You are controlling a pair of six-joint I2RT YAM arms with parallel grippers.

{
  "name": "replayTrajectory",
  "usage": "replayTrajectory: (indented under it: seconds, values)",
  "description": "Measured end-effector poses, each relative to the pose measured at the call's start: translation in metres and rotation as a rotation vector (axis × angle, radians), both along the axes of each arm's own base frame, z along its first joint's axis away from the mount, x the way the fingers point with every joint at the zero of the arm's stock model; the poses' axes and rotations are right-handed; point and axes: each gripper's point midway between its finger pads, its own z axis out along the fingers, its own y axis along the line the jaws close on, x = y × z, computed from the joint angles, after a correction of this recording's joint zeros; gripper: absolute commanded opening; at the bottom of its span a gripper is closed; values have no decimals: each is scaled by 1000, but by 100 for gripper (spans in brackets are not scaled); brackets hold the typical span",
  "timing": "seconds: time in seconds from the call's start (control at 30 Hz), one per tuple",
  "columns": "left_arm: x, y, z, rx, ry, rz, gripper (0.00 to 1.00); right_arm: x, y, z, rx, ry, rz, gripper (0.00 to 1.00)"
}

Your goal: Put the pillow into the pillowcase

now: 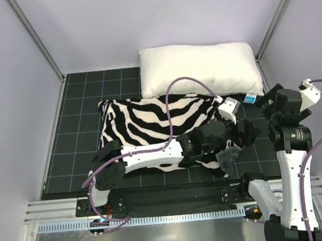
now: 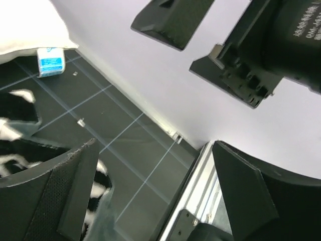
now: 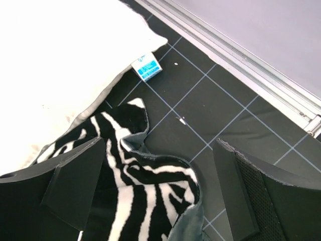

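The zebra-striped pillowcase lies flat on the black mat, with a dark grey edge folded up at its right end. The cream bear pillow is not in view. My left arm reaches across the pillowcase. Its gripper is open just past the right end, over bare mat, with striped fabric beside its left finger. My right gripper is open and empty. It hangs above the pillowcase's right edge without touching it.
A large plain white pillow lies behind the pillowcase and touches its back edge. A small blue-and-white label is attached at the pillow's right corner. Metal rails and lilac walls enclose the mat.
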Motion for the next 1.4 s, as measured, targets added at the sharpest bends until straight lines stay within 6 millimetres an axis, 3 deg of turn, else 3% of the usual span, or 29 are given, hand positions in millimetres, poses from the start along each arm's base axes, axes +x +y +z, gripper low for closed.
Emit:
replayTrajectory:
  seconds: [0.13, 0.23, 0.4, 0.5, 0.67, 0.77, 0.87, 0.97, 1.07, 1.13, 1.4]
  values:
    - [-3, 22, 5, 82, 16, 13, 100, 0, 14, 5, 16, -29, 86, 96]
    - [-8, 62, 11, 142, 37, 47, 100, 3, 40, 5, 48, -82, 236, 96]
    - [-21, 189, 37, 164, 85, 175, 100, 2, 87, -9, 123, -147, 494, 100]
    - [-25, 264, 40, 157, 98, 272, 100, 2, 106, -17, 154, -183, 603, 100]
    - [-25, 382, 23, 144, 92, 466, 99, -8, 121, -36, 153, -249, 687, 100]
    - [-28, 434, 11, 91, 82, 536, 100, -18, 123, -38, 118, -308, 698, 100]
    - [-30, 466, -7, 40, 85, 577, 100, -22, 122, -38, 81, -351, 695, 100]
    - [-31, 481, -31, 12, 88, 601, 100, -21, 121, -46, 78, -357, 695, 100]
    - [-31, 487, -57, 29, 88, 615, 100, -21, 122, -57, 83, -351, 700, 100]
    - [-31, 488, -63, 38, 87, 619, 100, -21, 124, -60, 81, -360, 711, 100]
    - [-30, 485, -69, 64, 90, 623, 100, -22, 129, -54, 71, -396, 742, 100]
